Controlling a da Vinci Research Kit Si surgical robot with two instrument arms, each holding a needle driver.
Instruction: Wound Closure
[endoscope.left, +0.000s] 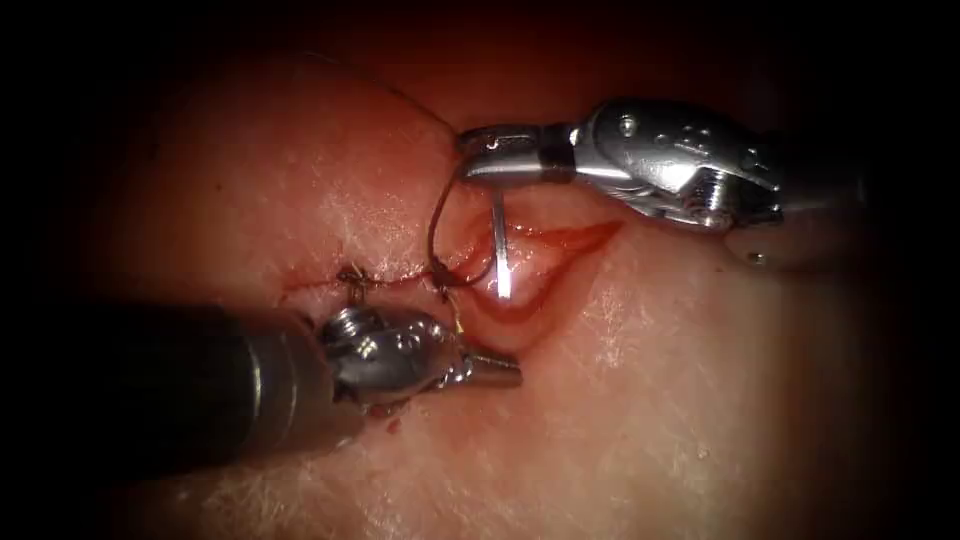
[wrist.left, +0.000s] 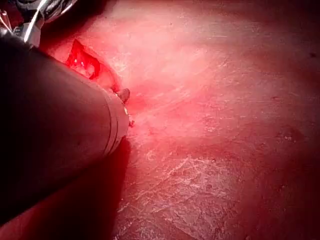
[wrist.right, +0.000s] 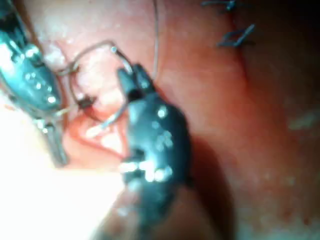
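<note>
The right tool (endoscope.left: 478, 150) comes in from the upper right, its jaws shut on the curved needle (endoscope.left: 500, 240) close to its tail end. The needle hangs down from the jaws, its bright tip inside the open part of the cut (endoscope.left: 560, 255); I cannot tell whether it pierces the tissue. Dark thread (endoscope.left: 432, 225) loops from the needle's tail down to a stitch (endoscope.left: 441, 280) on the cut. The left tool (endoscope.left: 500, 371) lies low on the tissue just below the cut, jaws shut and holding nothing. In the right wrist view the right tool (wrist.right: 131, 79) grips the needle (wrist.right: 119, 111), with the left tool (wrist.right: 55, 147) beside it.
The cut's left stretch is closed with stitches, one at the knot (endoscope.left: 352, 282). Red fluid lines the open cut's edges. Pale tissue (endoscope.left: 650, 400) spreads to the lower right. The left wrist view has the left shaft (wrist.left: 55, 125) and the open cut (wrist.left: 85, 62).
</note>
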